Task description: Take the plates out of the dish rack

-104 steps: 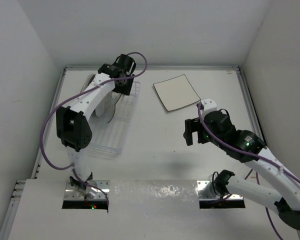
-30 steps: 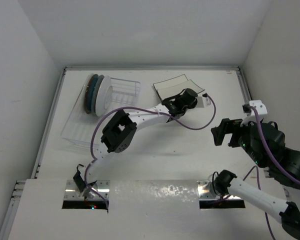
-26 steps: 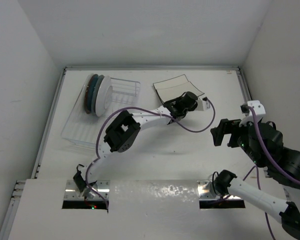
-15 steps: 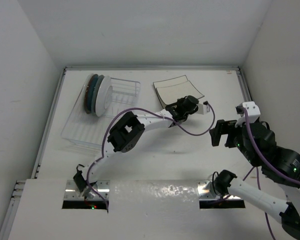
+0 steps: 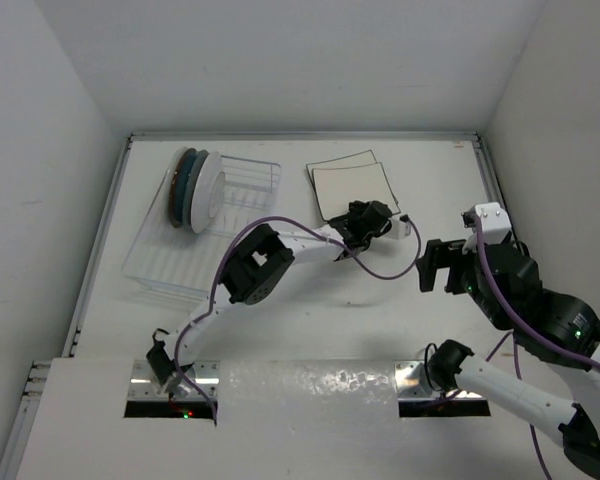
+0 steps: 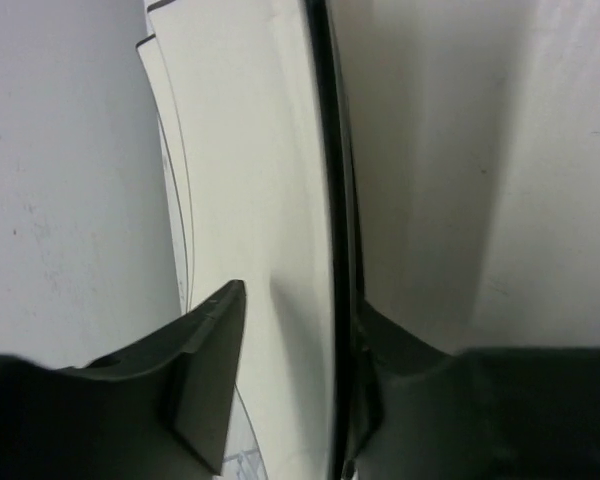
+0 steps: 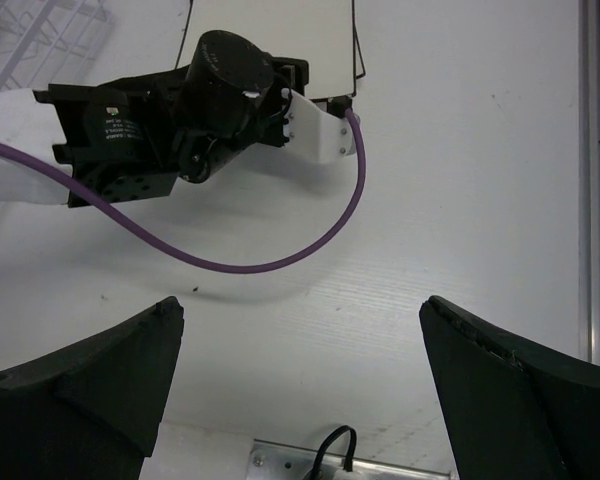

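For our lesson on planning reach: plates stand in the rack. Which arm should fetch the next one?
Probably left: the rack sits on that arm's side, and the right gripper hangs well away from it.

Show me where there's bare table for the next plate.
Bare: the strip between the square plates and the table's right rail; also the near band below the left arm. Crowded: the middle, where the left arm crosses from the dish rack to those plates.
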### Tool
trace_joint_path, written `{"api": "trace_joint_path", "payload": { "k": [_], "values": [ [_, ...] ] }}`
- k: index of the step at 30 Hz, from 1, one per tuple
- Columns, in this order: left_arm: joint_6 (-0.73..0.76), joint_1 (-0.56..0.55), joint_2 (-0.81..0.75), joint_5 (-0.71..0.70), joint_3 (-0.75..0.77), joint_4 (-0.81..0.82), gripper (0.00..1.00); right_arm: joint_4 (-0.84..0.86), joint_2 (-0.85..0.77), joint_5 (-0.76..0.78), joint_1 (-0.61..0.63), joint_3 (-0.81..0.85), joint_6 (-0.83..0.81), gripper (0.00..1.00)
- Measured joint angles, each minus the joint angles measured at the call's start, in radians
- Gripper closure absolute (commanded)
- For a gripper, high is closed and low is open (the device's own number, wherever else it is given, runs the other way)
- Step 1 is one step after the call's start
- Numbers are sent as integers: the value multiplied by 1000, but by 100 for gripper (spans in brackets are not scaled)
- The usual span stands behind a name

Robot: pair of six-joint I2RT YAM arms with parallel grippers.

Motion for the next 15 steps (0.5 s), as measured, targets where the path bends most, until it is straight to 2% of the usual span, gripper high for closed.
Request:
{"api": "trace_joint_path", "payload": {
  "k": [5,9,15],
  "values": [
    [-4,11,0,-4,3,18,54,9,10,10,0,-10,-9,1],
    [-36,19,0,16,32,-11,44,13,11,13,0,-17,-11,1],
    [-128,27,28,63,112,-67,44,27,12,13,0,-22,-14,1]
  ]
}}
